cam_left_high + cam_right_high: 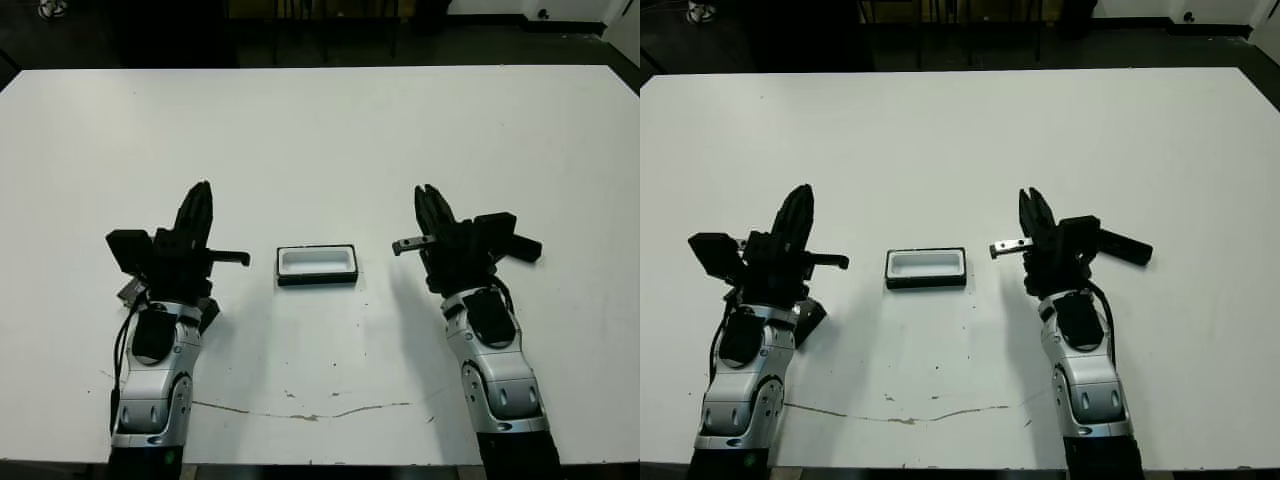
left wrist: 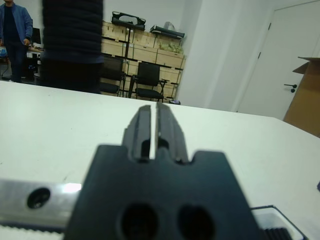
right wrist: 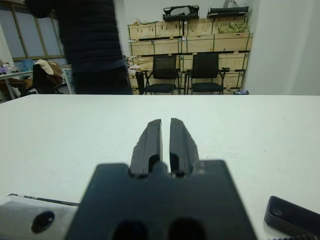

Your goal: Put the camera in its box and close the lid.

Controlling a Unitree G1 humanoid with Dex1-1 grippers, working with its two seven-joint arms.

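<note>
Head view: the box (image 1: pixel 317 265) sits open on the white counter (image 1: pixel 330 130), white lining up, midway between the 2 arms and toward the near edge. The left gripper (image 1: pixel 197 212) has its fingers pressed nearly together, holding nothing, clear of the box. The right gripper (image 1: pixel 432 208) is the same: fingers all but closed, empty, well apart from the box. A thin brown scuff line (image 1: pixel 300 411) runs along the counter's near edge. A black camera lies on the counter just right of the right gripper.

Left wrist view: the 2 fingers (image 2: pixel 142 127) show only a sliver of a gap, nothing between them. 1 corner of the box (image 2: pixel 277 225) peeks in, mostly cut off by the picture's edge. A person in dark clothing (image 2: pixel 70 45) stands beyond the far edge, blurred.

Right wrist view: fingers (image 3: pixel 151 140) with a narrow slit between them, empty. A black rounded corner (image 3: pixel 292 216) shows at the picture's edge, part of the camera. A dark-clothed person (image 3: pixel 92 45) is beyond the counter.
</note>
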